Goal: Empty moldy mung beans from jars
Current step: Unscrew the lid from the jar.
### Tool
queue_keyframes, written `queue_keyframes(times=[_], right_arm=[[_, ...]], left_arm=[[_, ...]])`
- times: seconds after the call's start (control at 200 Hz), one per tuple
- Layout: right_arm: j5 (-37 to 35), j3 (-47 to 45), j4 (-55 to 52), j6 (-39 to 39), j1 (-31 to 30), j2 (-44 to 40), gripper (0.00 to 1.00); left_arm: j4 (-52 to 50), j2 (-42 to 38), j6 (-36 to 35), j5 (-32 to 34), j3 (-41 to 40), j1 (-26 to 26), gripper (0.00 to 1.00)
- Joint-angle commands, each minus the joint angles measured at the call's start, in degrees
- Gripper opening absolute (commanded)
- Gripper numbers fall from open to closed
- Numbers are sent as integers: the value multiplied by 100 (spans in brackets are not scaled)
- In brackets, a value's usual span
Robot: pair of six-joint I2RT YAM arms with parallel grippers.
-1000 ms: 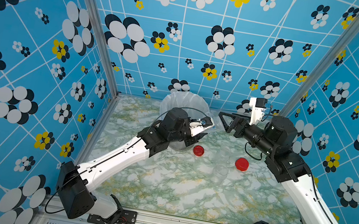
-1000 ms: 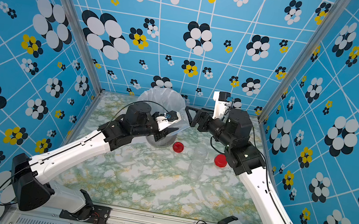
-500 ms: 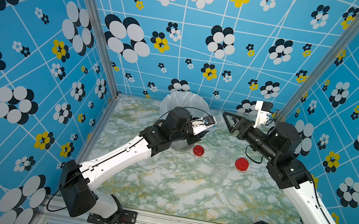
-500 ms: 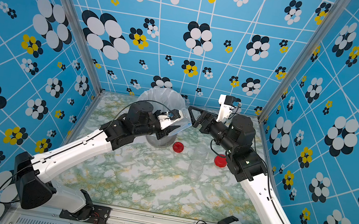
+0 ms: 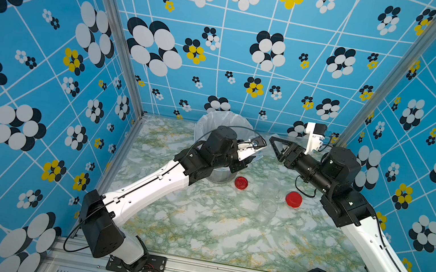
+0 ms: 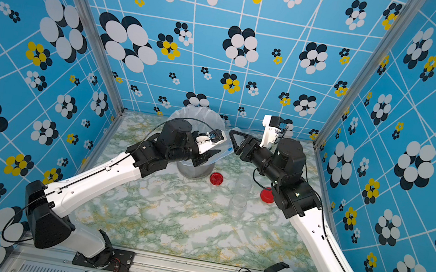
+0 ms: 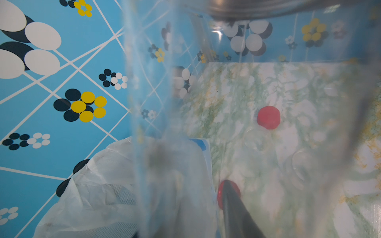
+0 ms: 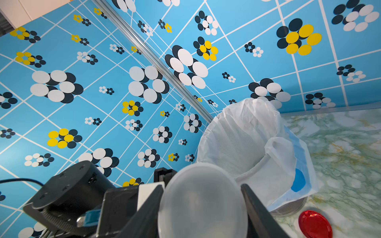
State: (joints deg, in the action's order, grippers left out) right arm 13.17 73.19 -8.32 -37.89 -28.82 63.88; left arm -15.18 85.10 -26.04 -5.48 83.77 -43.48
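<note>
on the tabletop two jars are emptied; the third jar is clamped by the left gripper, its lid by the right gripper; opening and pouring are judged outstanding.

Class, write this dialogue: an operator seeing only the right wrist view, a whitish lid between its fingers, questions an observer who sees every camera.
Operator: My right gripper pinches a whitish lid. Is the left gripper holding anything?
Observer: It is shut on a slim clear jar.
Operator: Any other jars?
Observer: Two, lidless, upright on the tabletop: a far jar and a near jar.
Operator: I see one red lid.
Observer: A second red lid lies by the right arm.
</note>
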Motion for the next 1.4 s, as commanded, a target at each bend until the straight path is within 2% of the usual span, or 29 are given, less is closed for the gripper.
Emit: queue_keyframes(times=[0.0,0.045,0.14,0.165,0.18,0.425,0.555,0.675,0.829,1.024,1.219,1.394], right_arm=[[-75,-13,7,115,-106,-13,43],[-111,-28,13,132,-106,-8,34],[-122,-63,88,174,-115,-6,23],[-143,-83,101,193,-112,2,11],[-170,-85,102,216,-115,-1,0],[-315,-118,37,1090,-115,42,0],[-199,-218,123,1929,-102,-36,0],[341,-472,477,2511,36,-265,0],[1722,-513,884,2603,262,-247,0],[1838,-147,523,2660,277,-13,0],[1228,-5,265,2623,300,-57,0],[-496,358,-897,2931,361,-41,0]], left_arm=[[-103,82,180,107,222,-64,29],[-148,101,238,119,281,-64,29],[-185,126,305,47,314,-110,29],[-195,128,355,0,328,-108,29],[-204,134,400,-44,337,-109,29],[-398,-50,1338,-775,456,-83,29],[-465,-346,1575,-1201,417,-29,29],[-640,-591,1434,-1270,327,90,29],[-506,-845,1585,-1598,84,465,29],[-501,-855,1521,-1718,10,495,29],[-303,-925,1405,-1561,-130,511,30],[-352,-902,1423,-1262,-3,564,30]])
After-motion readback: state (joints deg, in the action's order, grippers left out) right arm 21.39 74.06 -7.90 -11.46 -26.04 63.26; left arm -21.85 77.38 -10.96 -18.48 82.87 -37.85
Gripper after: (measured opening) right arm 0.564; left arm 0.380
